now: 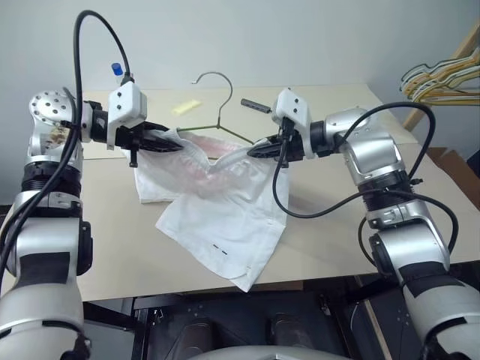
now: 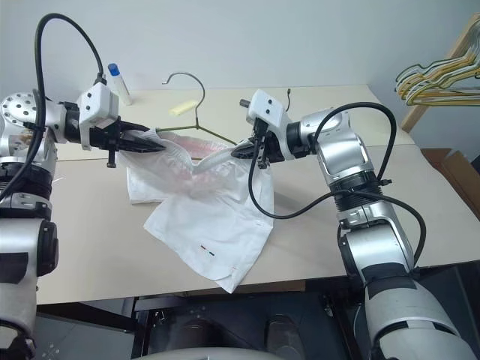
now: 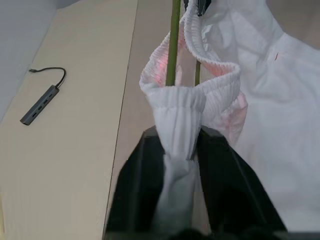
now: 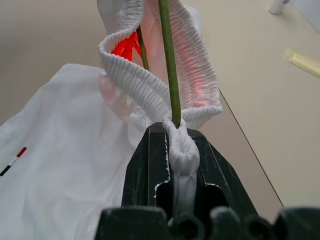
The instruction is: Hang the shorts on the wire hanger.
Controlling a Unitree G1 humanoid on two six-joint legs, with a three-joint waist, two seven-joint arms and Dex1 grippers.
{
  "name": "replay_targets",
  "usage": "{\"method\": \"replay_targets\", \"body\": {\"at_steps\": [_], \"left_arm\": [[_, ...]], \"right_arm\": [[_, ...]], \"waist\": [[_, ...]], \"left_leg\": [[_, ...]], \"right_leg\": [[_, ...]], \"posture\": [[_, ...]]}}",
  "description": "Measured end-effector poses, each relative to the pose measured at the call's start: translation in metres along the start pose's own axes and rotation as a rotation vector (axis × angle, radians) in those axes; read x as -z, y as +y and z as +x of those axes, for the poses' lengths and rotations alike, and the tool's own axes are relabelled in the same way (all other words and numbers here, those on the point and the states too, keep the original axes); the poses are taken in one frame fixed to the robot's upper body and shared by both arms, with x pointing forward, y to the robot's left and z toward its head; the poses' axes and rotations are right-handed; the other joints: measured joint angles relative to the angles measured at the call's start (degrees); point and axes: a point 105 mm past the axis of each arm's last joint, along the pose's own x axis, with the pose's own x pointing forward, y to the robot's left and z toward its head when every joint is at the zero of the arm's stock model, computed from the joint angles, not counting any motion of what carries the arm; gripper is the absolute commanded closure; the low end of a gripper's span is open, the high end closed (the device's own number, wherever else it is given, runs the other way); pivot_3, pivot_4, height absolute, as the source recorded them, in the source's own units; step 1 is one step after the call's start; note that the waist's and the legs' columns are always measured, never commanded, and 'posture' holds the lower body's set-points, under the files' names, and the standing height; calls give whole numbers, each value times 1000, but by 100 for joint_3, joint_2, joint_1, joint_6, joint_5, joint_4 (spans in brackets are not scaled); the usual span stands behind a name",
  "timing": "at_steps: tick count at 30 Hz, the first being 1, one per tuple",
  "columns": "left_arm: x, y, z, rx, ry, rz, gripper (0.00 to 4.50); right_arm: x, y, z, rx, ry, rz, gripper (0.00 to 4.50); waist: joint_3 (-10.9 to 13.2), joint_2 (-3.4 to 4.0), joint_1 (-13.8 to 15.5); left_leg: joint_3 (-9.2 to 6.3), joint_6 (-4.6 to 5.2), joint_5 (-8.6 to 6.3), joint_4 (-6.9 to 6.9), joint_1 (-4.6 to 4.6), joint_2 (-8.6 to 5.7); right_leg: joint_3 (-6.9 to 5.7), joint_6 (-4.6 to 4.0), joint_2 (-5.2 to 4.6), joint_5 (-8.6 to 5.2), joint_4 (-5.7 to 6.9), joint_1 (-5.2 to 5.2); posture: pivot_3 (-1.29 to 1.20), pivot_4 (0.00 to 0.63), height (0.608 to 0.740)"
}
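Now, shorts (image 1: 217, 214) droop on counter (image 1: 337, 232), legs nearest. Just beyond, left hand (image 3: 177, 150) and right hand (image 4: 177, 132) both pinch waistband w/ wire hanger (image 1: 214, 101) threaded inside; keep band taut, drape over bar evenly.

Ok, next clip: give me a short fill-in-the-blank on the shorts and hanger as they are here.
1. Each gripper, left gripper and right gripper, pinches the shorts by the elastic ____.
2. The wire hanger has its lower part inside the waist opening, while its ____ sticks out above.
3. The shorts' legs rest on the ____.
4. The grey USB hub lies on the table, ____ the shorts.

Missing words: waistband; hook; table; apart from
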Motion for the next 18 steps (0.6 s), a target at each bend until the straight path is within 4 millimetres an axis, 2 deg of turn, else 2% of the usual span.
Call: {"method": "replay_targets", "body": {"at_steps": [2, 4, 7, 11, 14, 18], "left_arm": [[-1, 3, 1, -25, -10, 0, 1646], [-1, 6, 2, -57, -23, -7, 1087], [-5, 16, -8, -139, -86, -31, 43], [-24, 37, -39, -297, -148, -8, 0], [-29, 50, -59, -436, -173, 6, 0], [-29, 50, -56, -445, -233, -10, 0]], "right_arm": [[0, 0, 0, 7, -1, -2, 4385], [2, -1, 0, 20, 2, 5, 4386], [16, 0, -4, 50, 25, 59, 4387], [29, -1, -13, 102, 49, 118, 4389], [35, -1, -25, 155, 42, 168, 4390], [42, -3, -42, 240, 61, 268, 4390]], "waist": [[0, 0, -1], [0, 0, 0], [0, 0, -7], [0, 0, -53], [0, 0, -89], [0, 0, -114]], "left_leg": [[0, 0, 0, 0, 1, 0], [0, 0, 0, 0, 1, 1], [0, 0, 0, 2, -4, 1], [-2, 0, 0, 2, -6, -1], [-4, 1, -1, 3, -1, -2], [-5, 2, -1, 6, -3, -2]], "right_leg": [[0, 0, 0, 0, 0, 0], [0, 0, 0, 0, 1, 0], [-1, 0, 0, 0, 0, -3], [-2, 0, -2, 0, -1, -4], [-3, 1, -5, 0, 0, 2], [-7, 2, -8, 0, 0, 2]], "posture": [[53, 0, 740], [42, 0, 740], [26, 0, 740], [8, 0, 740], [-4, 0, 740], [-28, 0, 740]]}}
